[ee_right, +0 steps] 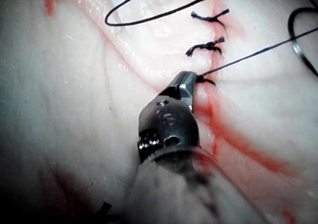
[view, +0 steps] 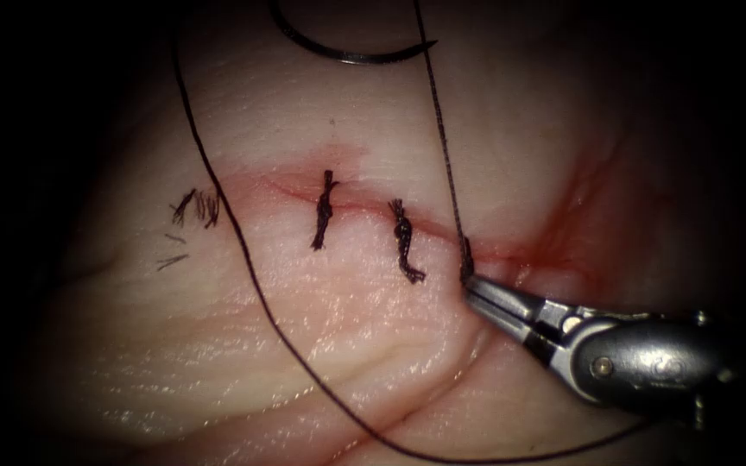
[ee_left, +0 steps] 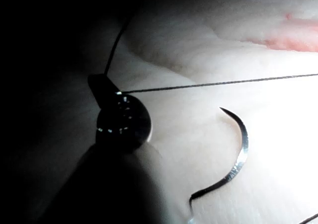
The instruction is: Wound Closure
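Observation:
The cut (view: pixel 304 192) runs across the tissue (view: pixel 321 345) with two knotted stitches (view: pixel 324 211) (view: pixel 406 242) over it. My right tool (view: pixel 470 280) comes in from the right, jaws shut on the thread (view: pixel 446 155) where it leaves the tissue at the cut's right part; its tip (ee_right: pixel 191 81) meets the thread (ee_right: pixel 248 55) there. That strand rises taut. The curved needle (view: pixel 347 53) lies free on the tissue beyond the cut, held by neither tool and not in the tissue. My left tool (ee_left: pixel 105 87) holds a taut thread (ee_left: pixel 208 85) beside the needle (ee_left: pixel 241 154).
A long slack loop of thread (view: pixel 252 276) sweeps down the left of the stitches and along the near tissue toward the right tool. Short cut thread ends (view: pixel 196 207) lie at the cut's left end. Red fluid (view: pixel 554 242) stains its right end.

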`<action>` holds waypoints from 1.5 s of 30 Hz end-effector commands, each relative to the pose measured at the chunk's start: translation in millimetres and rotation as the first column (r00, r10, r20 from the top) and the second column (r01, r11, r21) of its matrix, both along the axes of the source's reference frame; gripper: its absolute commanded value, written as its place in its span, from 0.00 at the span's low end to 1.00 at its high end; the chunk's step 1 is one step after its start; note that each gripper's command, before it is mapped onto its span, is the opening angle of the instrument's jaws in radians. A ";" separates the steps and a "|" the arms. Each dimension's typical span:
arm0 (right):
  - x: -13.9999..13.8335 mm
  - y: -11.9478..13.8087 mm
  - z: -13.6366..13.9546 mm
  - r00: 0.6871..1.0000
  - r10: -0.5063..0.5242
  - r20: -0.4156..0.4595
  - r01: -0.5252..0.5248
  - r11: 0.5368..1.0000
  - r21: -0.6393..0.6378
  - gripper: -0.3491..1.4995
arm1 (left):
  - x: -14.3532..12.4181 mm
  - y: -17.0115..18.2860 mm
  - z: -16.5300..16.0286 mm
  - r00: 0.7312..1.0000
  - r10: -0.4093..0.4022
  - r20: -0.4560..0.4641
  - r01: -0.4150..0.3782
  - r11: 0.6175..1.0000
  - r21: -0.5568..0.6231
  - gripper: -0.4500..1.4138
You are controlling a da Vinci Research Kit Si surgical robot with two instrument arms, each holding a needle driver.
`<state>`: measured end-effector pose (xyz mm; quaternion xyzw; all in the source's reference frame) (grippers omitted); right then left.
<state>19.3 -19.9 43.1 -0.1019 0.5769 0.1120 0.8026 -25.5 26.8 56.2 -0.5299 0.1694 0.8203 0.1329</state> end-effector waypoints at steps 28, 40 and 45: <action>2.0 7.0 1.2 0.975 0.220 -0.023 -0.167 0.801 0.576 0.49 | -7.0 -6.4 -22.9 0.953 -0.093 0.289 0.028 0.975 0.220 0.00; 3.5 8.9 3.0 0.968 0.249 -0.013 -0.196 0.794 0.576 0.74 | -8.7 -7.9 -25.1 0.945 -0.091 0.313 0.021 0.975 0.221 0.00; 5.0 9.1 3.2 0.969 0.248 -0.016 -0.197 0.804 0.560 0.80 | -9.0 -8.1 -25.4 0.943 -0.087 0.322 0.015 0.976 0.219 0.00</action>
